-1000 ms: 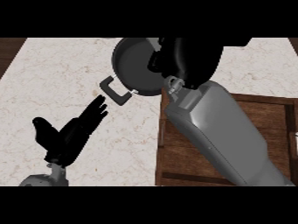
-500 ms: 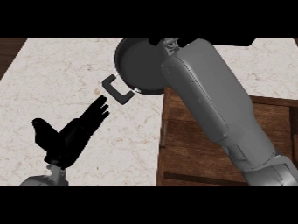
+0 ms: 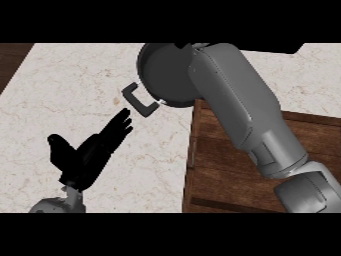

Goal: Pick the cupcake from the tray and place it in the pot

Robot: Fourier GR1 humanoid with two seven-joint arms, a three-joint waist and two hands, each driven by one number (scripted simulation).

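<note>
At lower left, the black left hand rests open, fingers straight, over the pale marble counter. Up and right of its fingertips sits the grey metal pot, handle toward it. Rightward, the grey right forearm crosses the dark wooden tray, hiding its hand; cupcake unseen.

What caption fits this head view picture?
Right forearm reaches across the wooden tray over the grey pot; open left hand rests nearby.
</note>
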